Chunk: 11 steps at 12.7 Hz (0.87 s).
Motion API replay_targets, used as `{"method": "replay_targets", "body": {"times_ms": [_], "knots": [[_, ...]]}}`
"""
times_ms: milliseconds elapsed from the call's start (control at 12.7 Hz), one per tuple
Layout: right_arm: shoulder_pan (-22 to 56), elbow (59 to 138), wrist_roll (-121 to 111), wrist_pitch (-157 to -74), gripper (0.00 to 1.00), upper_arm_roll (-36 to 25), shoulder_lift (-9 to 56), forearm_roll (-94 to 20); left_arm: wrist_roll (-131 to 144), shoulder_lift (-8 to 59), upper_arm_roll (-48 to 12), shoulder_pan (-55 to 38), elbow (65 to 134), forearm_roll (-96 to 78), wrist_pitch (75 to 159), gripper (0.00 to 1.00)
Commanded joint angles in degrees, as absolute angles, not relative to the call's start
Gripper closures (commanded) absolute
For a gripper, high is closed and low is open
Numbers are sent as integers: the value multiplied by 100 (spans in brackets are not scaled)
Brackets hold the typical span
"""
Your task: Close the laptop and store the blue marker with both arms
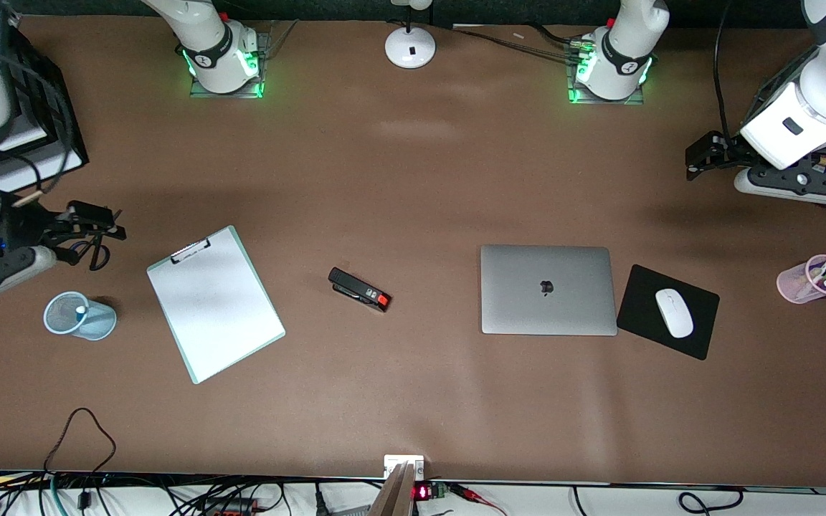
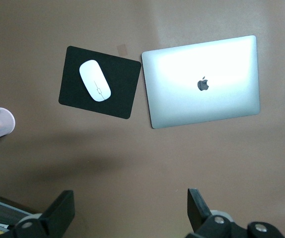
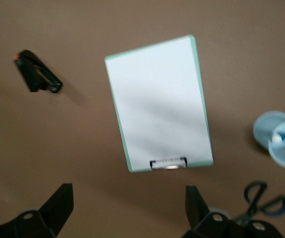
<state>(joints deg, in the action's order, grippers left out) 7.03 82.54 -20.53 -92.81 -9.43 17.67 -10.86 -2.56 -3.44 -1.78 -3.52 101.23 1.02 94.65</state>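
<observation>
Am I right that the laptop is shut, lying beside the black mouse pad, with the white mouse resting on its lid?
Not quite: the white mouse rests on the black mouse pad, not on the lid. The front view shows it. The laptop is indeed shut, beside the pad.
</observation>
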Motion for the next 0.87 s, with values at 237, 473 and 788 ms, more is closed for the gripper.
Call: {"method": "replay_targets", "body": {"times_ms": [237, 473, 788], "knots": [[994, 8701, -668, -8799, 0, -940, 1091, 219, -202, -325, -202, -343, 10002, 220, 9352, 0], [520, 8535, -756, -8851, 0, -897, 905, 299, -193, -325, -220, -343, 10002, 220, 9343, 0], [667, 8262, -300, -8684, 0, -896, 818, 211, -193, -325, -237, -334, 10002, 220, 9334, 0]]}}
